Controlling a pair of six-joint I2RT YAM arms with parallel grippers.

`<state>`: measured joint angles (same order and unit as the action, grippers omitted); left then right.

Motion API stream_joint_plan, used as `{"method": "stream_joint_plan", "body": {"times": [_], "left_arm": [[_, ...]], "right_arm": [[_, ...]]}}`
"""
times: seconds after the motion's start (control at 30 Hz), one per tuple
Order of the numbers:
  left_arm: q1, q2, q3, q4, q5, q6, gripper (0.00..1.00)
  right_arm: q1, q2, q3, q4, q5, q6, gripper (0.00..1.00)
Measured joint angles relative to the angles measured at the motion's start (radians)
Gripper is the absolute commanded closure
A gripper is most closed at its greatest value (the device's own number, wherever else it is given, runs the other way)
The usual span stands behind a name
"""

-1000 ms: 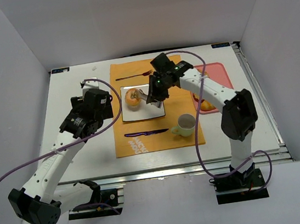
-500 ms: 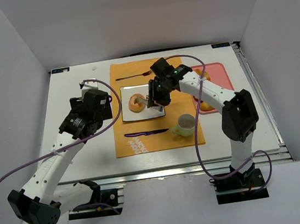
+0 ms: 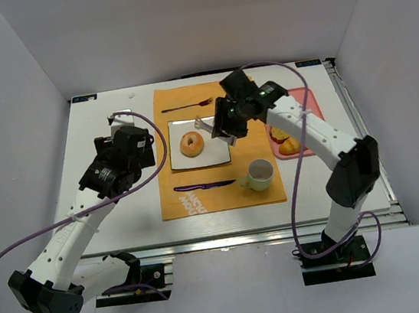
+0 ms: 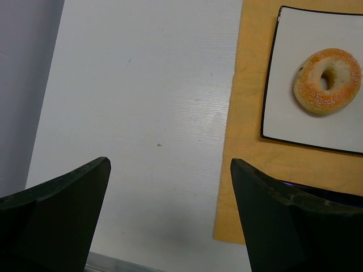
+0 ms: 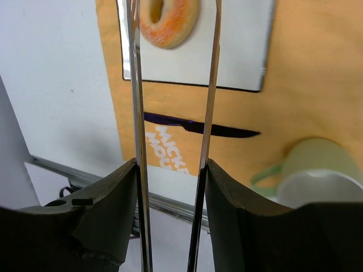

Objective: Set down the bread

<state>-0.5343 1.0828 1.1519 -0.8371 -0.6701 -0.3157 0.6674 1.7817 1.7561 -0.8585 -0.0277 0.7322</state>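
Golden-orange bagel (image 3: pixel 191 143) on white, black-rimmed plate (image 3: pixel 217 152) — orange placemat (image 3: pixel 261 196) beneath.

My right gripper (image 5: pixel 173 85) carries thin, shiny metal tongs. Beneath them the bagel (image 3: pixel 191 143) looks matt, its crust speckled with seeds. The square plate (image 4: pixel 351 136) under it is smooth, glossy white; the placemat (image 4: pixel 241 192) around the plate looks like matt orange paper.

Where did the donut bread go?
From above, the bread lies on the white plate mid-placemat, left of the right tool, above the knife.
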Motion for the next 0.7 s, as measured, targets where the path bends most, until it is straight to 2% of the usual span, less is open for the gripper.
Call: {"method": "stream_joint_plan", "body": {"times": [0.13, 0.3, 0.4, 0.57, 0.7], "left_arm": [[0.0, -0.002, 0.0, 0.0, 0.0, 0.001, 0.02], [0.0, -0.002, 0.0, 0.0, 0.0, 0.011, 0.02], [0.0, -0.002, 0.0, 0.003, 0.002, 0.019, 0.02], [0.0, -0.002, 0.0, 0.009, 0.012, 0.03, 0.02], [0.0, -0.002, 0.0, 0.017, 0.026, 0.034, 0.02]], "right_arm": [[-0.1, -0.147, -0.035, -0.049, 0.045, 0.032, 0.46], [-0.404, -0.434, -0.239, -0.097, 0.105, 0.074, 0.46], [-0.515, -0.554, -0.373, -0.135, 0.101, 0.098, 0.46], [-0.641, -0.645, -0.594, -0.136, 0.006, 0.149, 0.45], [-0.7, -0.644, -0.676, -0.115, -0.057, 0.171, 0.44]]}}
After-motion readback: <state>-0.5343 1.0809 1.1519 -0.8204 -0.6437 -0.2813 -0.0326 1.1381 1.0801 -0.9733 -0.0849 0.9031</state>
